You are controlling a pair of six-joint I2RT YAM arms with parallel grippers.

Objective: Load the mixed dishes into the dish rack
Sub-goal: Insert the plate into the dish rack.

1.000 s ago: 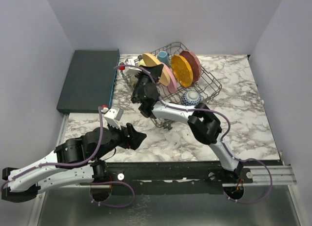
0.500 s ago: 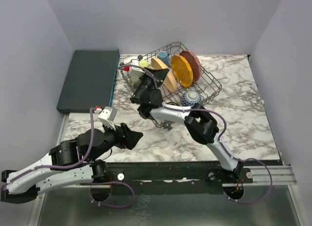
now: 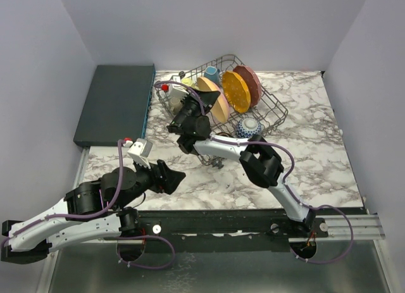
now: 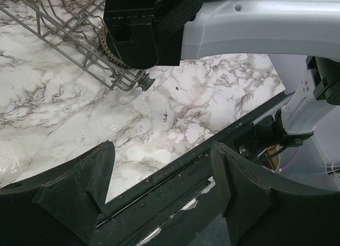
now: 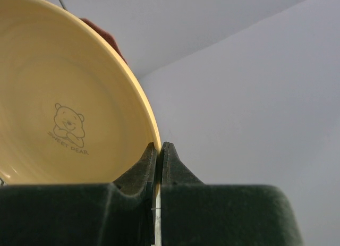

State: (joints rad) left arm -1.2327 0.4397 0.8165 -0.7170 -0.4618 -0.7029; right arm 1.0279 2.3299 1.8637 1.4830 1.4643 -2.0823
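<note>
At the lower left of the top view, the left arm lies low along the table's near edge. Its elbow is bent and its wrist is turned toward the centre. The left gripper (image 3: 174,177) holds its jaws wide apart with nothing between them. Past the fingers, its wrist view shows the marble table (image 4: 64,113) and its dark front rail, a corner of the wire rack and part of the right arm.

From the lower right, the right arm rises, folds at the elbow and stretches its forearm leftward over the front of the dish rack (image 3: 276,109) in the upper middle. The right gripper (image 3: 197,100) is pinched tight on the rim of the tan plate (image 5: 64,97). The plate stands on edge in the rack's left half, though its lower edge is hidden, so it is hard to say whether it sits between tines.

A blue-white bowl (image 3: 249,126) sits at the rack's near side. Behind it, to the right of the tan plate, stand the orange dotted plate (image 3: 235,90) and the dark red plate (image 3: 250,81), and a blue mug (image 3: 212,73) sits at the back.
</note>
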